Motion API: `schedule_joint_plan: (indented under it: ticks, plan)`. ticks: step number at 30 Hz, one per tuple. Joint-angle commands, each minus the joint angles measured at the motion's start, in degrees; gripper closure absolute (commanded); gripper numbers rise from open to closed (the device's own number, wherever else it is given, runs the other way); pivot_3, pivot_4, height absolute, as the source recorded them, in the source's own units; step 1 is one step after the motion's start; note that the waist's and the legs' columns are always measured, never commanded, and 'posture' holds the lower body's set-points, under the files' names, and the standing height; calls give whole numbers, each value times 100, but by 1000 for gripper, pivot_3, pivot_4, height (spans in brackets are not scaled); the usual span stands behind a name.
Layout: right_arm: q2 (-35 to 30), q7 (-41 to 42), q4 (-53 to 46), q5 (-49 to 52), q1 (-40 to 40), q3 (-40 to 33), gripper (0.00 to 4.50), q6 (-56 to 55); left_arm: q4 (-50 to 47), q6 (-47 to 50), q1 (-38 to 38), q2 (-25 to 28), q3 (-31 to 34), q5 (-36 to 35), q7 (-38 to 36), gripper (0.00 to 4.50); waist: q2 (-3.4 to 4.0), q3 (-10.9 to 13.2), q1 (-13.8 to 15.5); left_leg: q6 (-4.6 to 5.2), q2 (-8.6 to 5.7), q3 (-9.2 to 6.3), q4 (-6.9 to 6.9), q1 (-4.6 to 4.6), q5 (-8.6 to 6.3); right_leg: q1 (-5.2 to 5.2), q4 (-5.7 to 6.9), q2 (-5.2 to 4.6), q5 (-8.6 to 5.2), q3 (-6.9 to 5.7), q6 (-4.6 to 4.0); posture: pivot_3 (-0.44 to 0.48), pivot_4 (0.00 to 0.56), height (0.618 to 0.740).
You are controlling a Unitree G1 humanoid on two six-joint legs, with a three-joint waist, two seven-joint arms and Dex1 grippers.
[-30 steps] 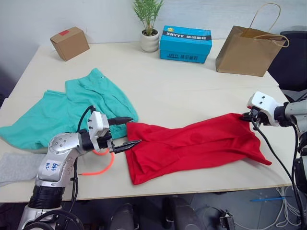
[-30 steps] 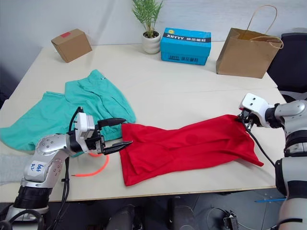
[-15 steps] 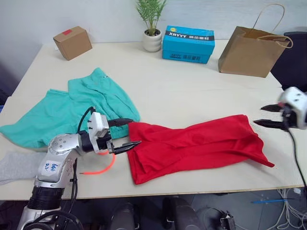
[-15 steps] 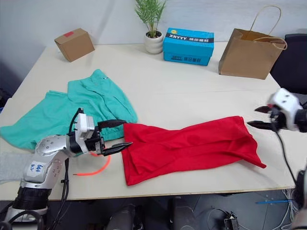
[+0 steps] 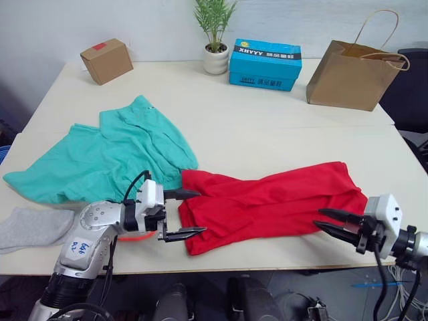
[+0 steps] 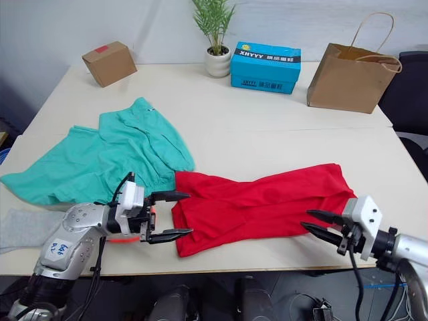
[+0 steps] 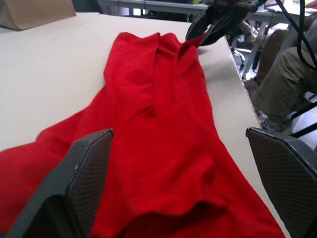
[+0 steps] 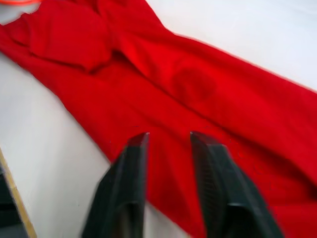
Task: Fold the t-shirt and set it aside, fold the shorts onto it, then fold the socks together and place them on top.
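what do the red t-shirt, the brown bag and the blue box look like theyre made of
T-shirt: soft matte knit cloth, probably cotton or a blend; it lies limp and creased.
Bag: brown kraft paper, stiff, with sharp folds and twisted cord handles.
Blue box: printed cardboard with a slight sheen and crisp edges.

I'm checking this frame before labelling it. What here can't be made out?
- Socks: cut off by the left eye view's edge; one or two, can't tell.
- Shorts drawstring: mostly hidden behind the left end effector.
- T-shirt neckline: lost in folds.
- Right wrist view: blurred.
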Motion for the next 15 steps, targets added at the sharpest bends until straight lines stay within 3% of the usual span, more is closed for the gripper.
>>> schedule_joint_plan:
  ticks: [1,3,15]
  plan:
    - [36,-340,160,-293,107,-87,4475,-361,-117,-47,-69,-66,-194,181,97,0,0,0,0,0,0,0,0,-1,0,-1,0,0,0,0,0,0,150,740]
    - [-7,-352,300,-418,226,-66,4475,-497,-13,-11,-147,-172,-315,252,183,0,0,0,1,0,2,0,-2,-1,0,-2,0,3,-1,0,-2,0,150,740]
    - [-439,-941,1493,-1136,23,-220,4500,-1129,865,384,-239,-424,-1187,1459,937,3723,-4,-12,-6,3,2,0,-1,9,1,6,-2,4,-2,3,-3,0,150,740]
